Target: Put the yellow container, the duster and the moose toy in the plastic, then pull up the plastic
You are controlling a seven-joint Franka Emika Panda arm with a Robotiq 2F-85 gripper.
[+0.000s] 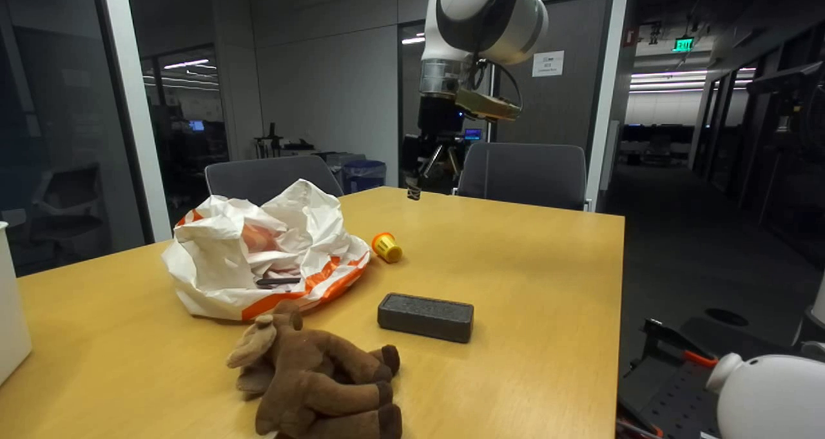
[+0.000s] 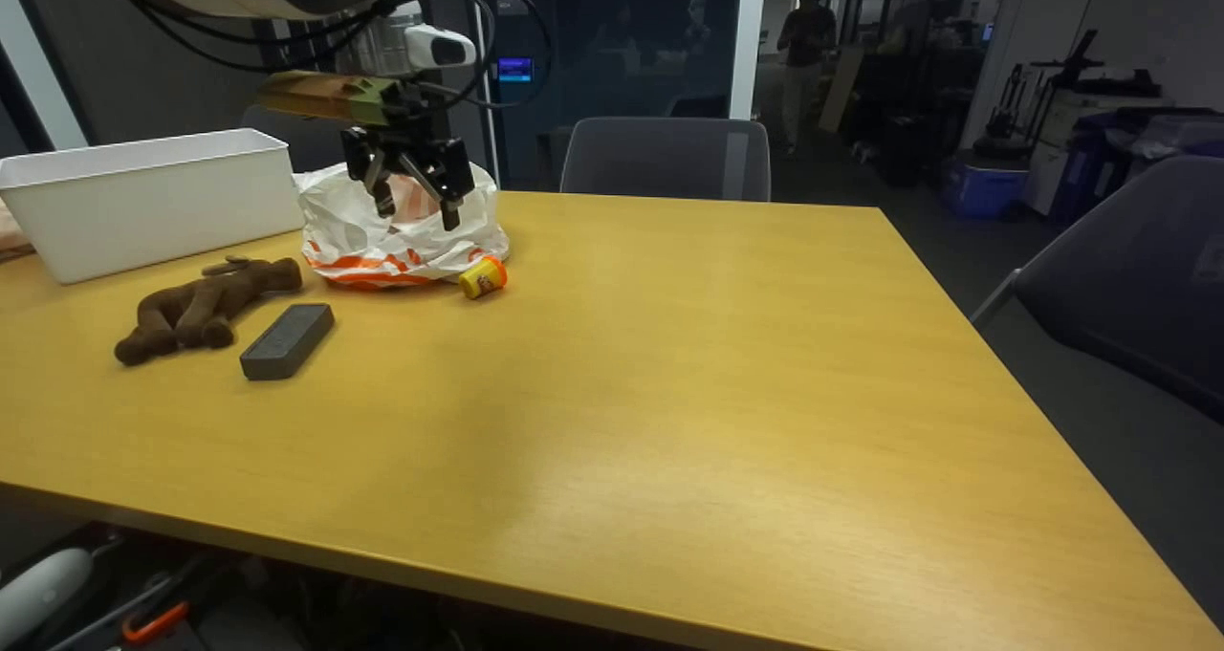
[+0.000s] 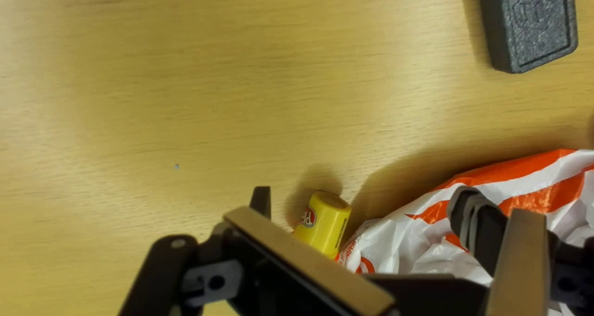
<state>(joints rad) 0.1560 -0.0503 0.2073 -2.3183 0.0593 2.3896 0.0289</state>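
The yellow container (image 1: 389, 250) lies on its side on the table, beside the plastic (image 1: 219, 291), a crinkled white bag with orange print. The wrist view shows the yellow container (image 3: 323, 225) close to the bag (image 3: 408, 241), partly hidden by a gripper part. The duster (image 1: 425, 317), a dark grey block, lies flat on the table. The moose toy (image 1: 309, 381) lies on its side near the bag and the duster. Both also show in an exterior view, the duster (image 2: 287, 342) and the moose toy (image 2: 206, 307). My gripper (image 2: 418, 213) is open and empty, above the table near the bag.
A white box (image 2: 163, 206) stands on the table (image 2: 669, 393) behind the moose toy. Some pinkish and dark contents (image 1: 277, 279) show inside the bag's opening. Chairs (image 2: 665, 159) stand at the table's edges. A person (image 2: 806, 49) stands in the background.
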